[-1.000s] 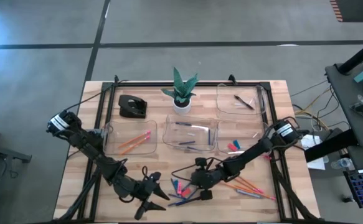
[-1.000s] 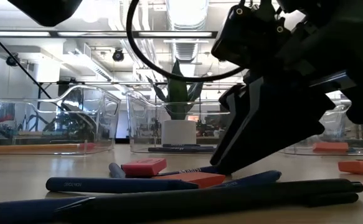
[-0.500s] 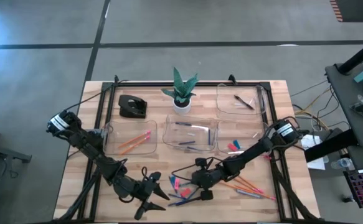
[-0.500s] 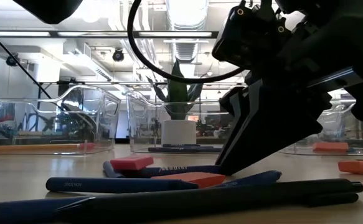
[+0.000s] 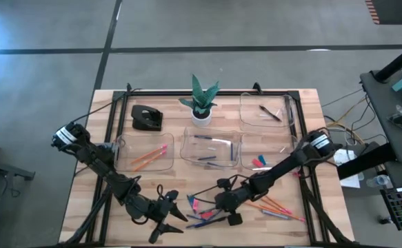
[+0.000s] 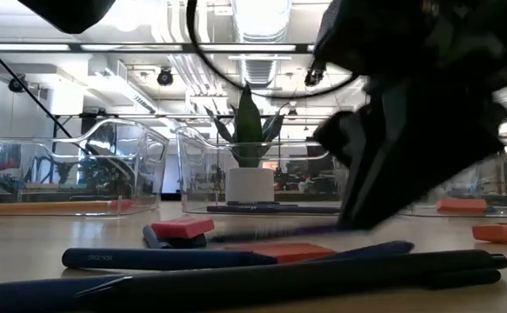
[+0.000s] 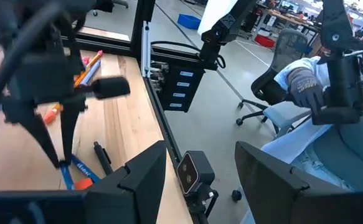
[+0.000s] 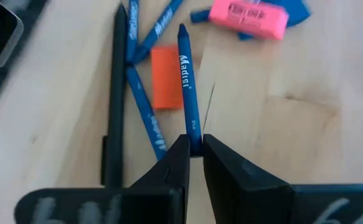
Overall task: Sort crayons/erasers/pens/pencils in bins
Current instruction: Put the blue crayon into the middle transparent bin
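Pinching a blue crayon (image 8: 188, 99) by its end, the right gripper (image 8: 193, 149) hovers above the bench (image 5: 297, 103); left gripper (image 5: 176, 222) spread apart.

a blue crayon (image 8: 187, 93) with white lettering is seen beside an orange eraser (image 8: 165, 86) and a pink eraser (image 8: 248, 17); the desk (image 8: 281, 143) is pale wood-grained.

open-plan lab: ceiling ducts (image 6: 262, 39), office chair (image 7: 274, 93), concrete floor (image 5: 187, 27)
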